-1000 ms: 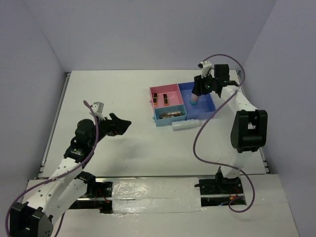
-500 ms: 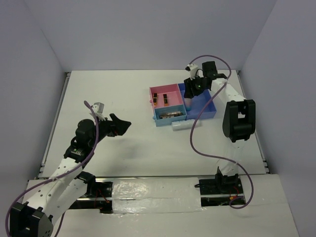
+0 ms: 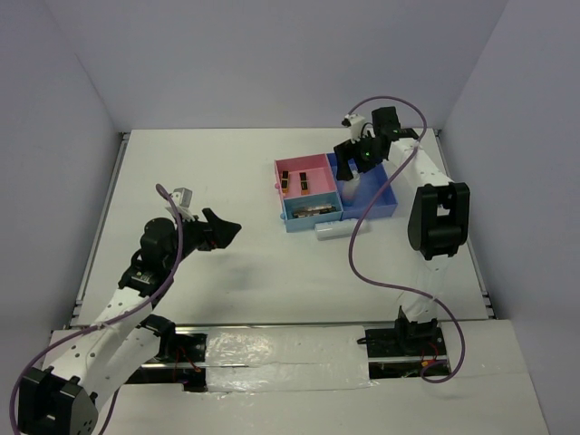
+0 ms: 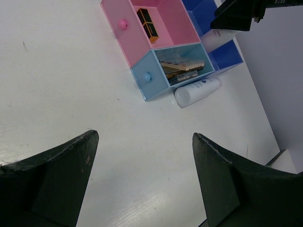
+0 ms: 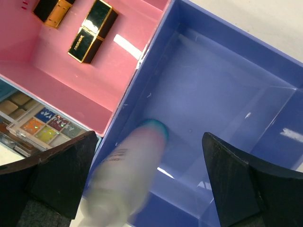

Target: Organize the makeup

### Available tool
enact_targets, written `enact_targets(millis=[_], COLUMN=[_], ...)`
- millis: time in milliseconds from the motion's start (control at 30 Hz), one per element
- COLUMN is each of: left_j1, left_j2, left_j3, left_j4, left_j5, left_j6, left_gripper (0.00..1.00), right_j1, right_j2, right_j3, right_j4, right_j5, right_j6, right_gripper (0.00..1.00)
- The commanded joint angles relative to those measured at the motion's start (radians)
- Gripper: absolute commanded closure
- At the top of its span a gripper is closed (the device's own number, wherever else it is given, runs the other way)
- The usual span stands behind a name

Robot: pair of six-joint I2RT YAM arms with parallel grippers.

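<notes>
RIGHT CLAW LETS GO: Within the past second the right claw has shifted slightly left over the blue compartment. It now hangs with jaws spread wide, gripping nothing. A blurred whitish bottle sits in that compartment, between and below the jaws. Two black-gold cases lie up and left of the claw. The left claw, equally wide open and empty, hovers. A second bottle lies on the table ahead of it, just beside the tray.
</notes>
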Motion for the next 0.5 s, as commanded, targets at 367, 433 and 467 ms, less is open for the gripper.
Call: enact_targets(millis=[367,433,467], left_j1=[0.007,0.007,0.007], left_j2=[-0.003,-0.003,-0.001], left_j3=[0.043,0.042,0.039], left_j4=[0.042,0.045,0.045], left_j5=[0.003,0.003,0.002], left_j6=[0.006,0.006,0.004], left_gripper=[0.07,0.07,0.07], right_j1=[-0.057,-0.064,-0.068], right_j2=[-0.306,-0.352,-0.393], right_j3=[-0.046,-0.08,-0.115], right_j4=[0.18,0.134,0.109], right_j5=[-0.258,-0.368,-0.466], right_j6=[-0.184,-0.303,-0.353], right_gripper=[0.0,0.02,0.04])
